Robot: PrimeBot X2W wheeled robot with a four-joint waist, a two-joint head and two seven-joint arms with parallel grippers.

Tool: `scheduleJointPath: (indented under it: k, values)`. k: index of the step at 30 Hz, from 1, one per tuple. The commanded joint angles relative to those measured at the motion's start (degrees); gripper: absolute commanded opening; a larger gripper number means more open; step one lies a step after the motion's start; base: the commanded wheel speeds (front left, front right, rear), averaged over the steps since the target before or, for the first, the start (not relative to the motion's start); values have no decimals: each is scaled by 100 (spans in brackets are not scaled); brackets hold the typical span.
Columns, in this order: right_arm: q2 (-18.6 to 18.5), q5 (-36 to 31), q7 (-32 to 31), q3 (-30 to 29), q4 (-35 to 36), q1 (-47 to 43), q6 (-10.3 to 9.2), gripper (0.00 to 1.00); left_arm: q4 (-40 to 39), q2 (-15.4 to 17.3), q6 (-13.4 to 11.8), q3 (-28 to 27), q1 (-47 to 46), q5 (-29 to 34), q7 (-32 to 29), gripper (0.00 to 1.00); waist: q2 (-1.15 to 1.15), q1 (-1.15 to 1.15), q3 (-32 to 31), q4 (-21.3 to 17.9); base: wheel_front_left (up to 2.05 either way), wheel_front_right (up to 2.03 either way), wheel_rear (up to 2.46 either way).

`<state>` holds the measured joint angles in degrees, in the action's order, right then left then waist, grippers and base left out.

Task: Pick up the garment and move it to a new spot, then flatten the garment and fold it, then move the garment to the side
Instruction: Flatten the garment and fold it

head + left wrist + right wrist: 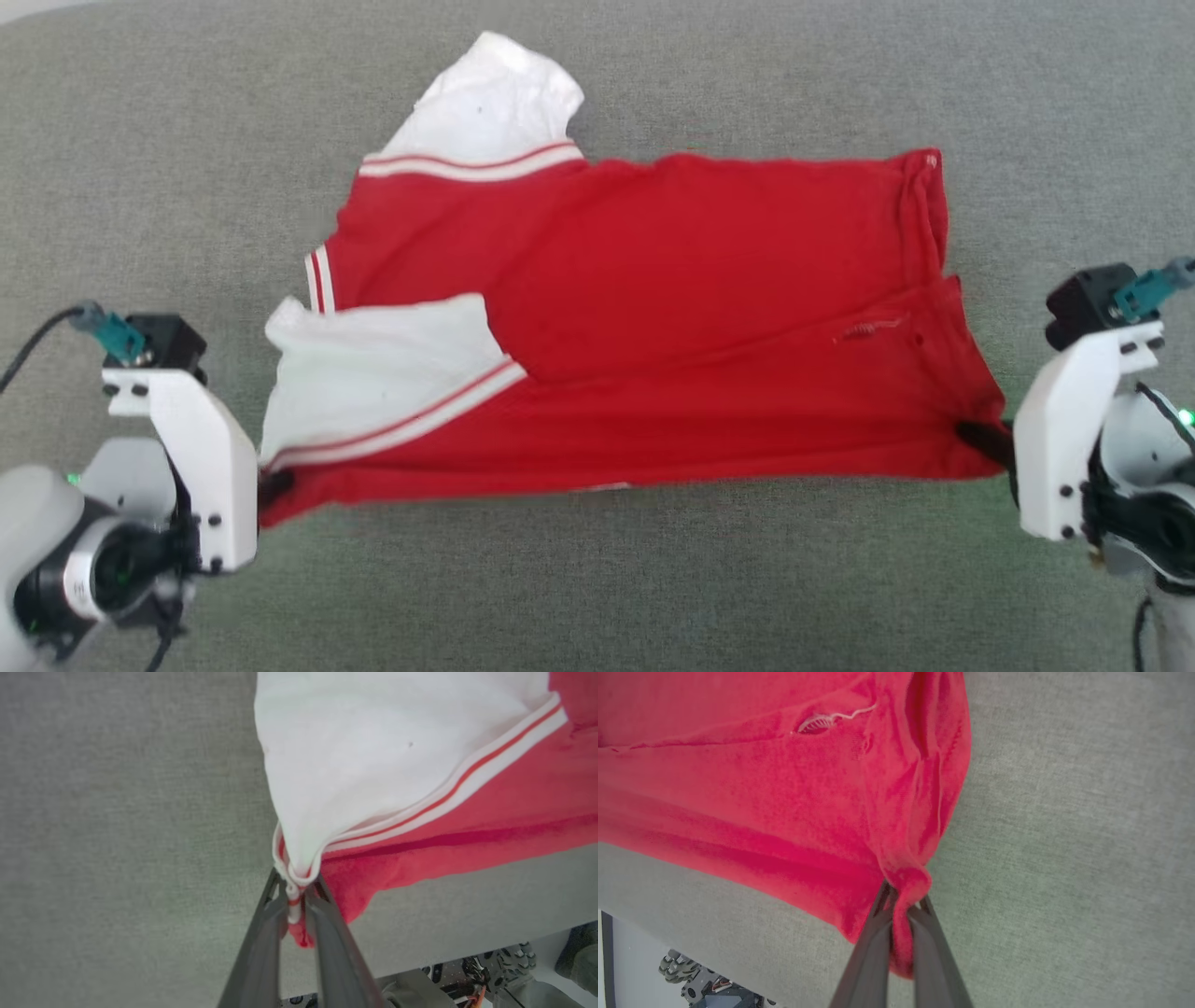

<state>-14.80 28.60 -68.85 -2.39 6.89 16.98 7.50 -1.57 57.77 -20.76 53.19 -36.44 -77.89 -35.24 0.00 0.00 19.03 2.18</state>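
Note:
The garment (653, 317), a red jersey with white fabric and striped trim at its left end, lies spread across the grey surface (597, 579). My left gripper (275, 485) is shut on its near left corner; in the left wrist view the dark fingers (273, 933) pinch the trimmed white and red cloth (373, 765) of that corner. Over at the near right corner, my right gripper (980, 439) is shut on the hem. The right wrist view has red fabric (784, 788) bunched between that gripper's fingers (873, 947). The near edge stretches between both grippers.
Grey fabric surface (117, 812) surrounds the jersey on all sides. Its near edge shows in the wrist views, with the robot's wheeled base (700, 984) and floor below it.

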Motion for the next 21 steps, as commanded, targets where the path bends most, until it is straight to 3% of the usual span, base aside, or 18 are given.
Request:
scheduleJointPath:
  k: [1, 6, 10, 11, 12, 13, 14, 15, 18, 21]
  values:
    - [-48, 19, -75, -52, 64, -103, -2, 0, -73, 82, -91, -7, 120, -23, -28, 0, 0, 0, -6, 6, 0, 0, 0]
    - [-131, 24, -401, -278, 434, -476, -2, 0, -699, 293, -417, 46, 482, -138, 38, 0, 0, 0, 22, 19, 0, 0, 0]
    - [35, -89, -329, -403, 401, -722, -2, 0, -644, 174, -433, 129, 681, -194, 123, 0, 0, 0, 61, 11, 0, 0, 0]
    - [105, -106, -312, -410, 328, -767, -2, 0, -576, 113, -415, 149, 715, -198, 143, 6, 0, 0, 67, 3, 0, 0, 0]
    - [150, -174, -221, -353, 193, -802, -2, 0, -395, 5, -361, 212, 751, -169, 145, 47, 0, 0, 81, -13, 0, 0, 0]
    - [190, -178, -137, -311, 122, -781, -2, 0, -309, -52, -330, 225, 746, -173, 129, 60, 0, 0, 88, -22, 0, 0, 0]
    - [237, -173, -63, -262, 51, -765, -2, 0, -230, -101, -298, 221, 729, -193, 139, 84, 0, 0, 89, -37, 0, 0, 0]
    - [246, -195, -5, -226, 3, -757, -2, 7, -149, -124, -269, 212, 691, -181, 163, 100, 0, 0, 91, -51, 0, 0, 0]
    - [224, -178, 261, -126, -22, -699, -2, 100, -60, -42, -216, 152, 564, -109, 166, 100, 0, 0, 75, -80, 0, 0, 0]
    - [133, -225, 478, -144, 72, -696, -2, 100, -247, 187, -254, 87, 432, -25, 98, 100, 0, 0, 29, -130, 0, 0, 0]
